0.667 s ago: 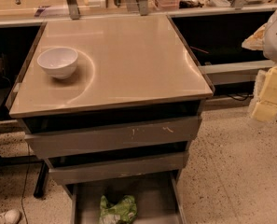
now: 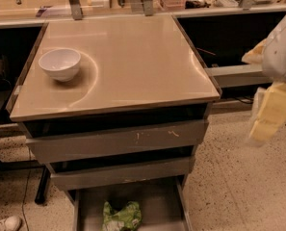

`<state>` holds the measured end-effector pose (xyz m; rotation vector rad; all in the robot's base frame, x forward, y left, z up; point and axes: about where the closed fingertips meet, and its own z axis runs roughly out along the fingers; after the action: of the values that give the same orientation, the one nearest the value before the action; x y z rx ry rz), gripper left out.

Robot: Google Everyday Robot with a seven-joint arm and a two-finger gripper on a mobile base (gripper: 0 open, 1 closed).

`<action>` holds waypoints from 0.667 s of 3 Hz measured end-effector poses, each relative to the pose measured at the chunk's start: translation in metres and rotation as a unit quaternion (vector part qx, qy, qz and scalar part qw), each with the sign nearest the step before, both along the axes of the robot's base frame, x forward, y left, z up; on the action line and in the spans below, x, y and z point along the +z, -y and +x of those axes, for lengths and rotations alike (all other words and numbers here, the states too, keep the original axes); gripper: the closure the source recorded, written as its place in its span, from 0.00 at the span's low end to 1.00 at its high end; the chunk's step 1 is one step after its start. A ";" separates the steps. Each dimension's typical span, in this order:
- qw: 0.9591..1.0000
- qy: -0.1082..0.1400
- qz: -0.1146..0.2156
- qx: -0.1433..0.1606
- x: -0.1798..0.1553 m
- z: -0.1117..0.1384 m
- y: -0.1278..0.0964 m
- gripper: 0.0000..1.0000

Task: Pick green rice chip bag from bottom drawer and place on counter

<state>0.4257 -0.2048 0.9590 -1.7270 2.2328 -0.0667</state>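
Note:
The green rice chip bag (image 2: 122,216) lies crumpled in the open bottom drawer (image 2: 158,200), near its front, partly cut off by the lower frame edge. The beige counter (image 2: 133,57) sits above the three drawers. My gripper (image 2: 270,113), with yellowish pads below a white arm, hangs at the far right of the view. It is off the counter's right side, over the floor and well above and to the right of the bag. It holds nothing that I can see.
A white bowl (image 2: 59,64) stands on the counter's left side. Two scuffed grey drawers (image 2: 118,141) are above the bottom one, slightly pulled out. A speckled floor (image 2: 229,177) lies to the right. Cluttered benches run along the back. A shoe (image 2: 5,223) is at bottom left.
My gripper has sunk a little at the right edge. The bag, the bowl and the drawers have not moved.

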 end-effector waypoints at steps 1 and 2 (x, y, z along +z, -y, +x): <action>0.998 -0.025 0.055 0.019 -0.047 -0.028 -0.052 0.00; 0.993 -0.062 0.091 0.036 -0.110 -0.050 -0.099 0.00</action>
<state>0.3756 -0.1058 0.8489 -1.7535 2.1813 0.2595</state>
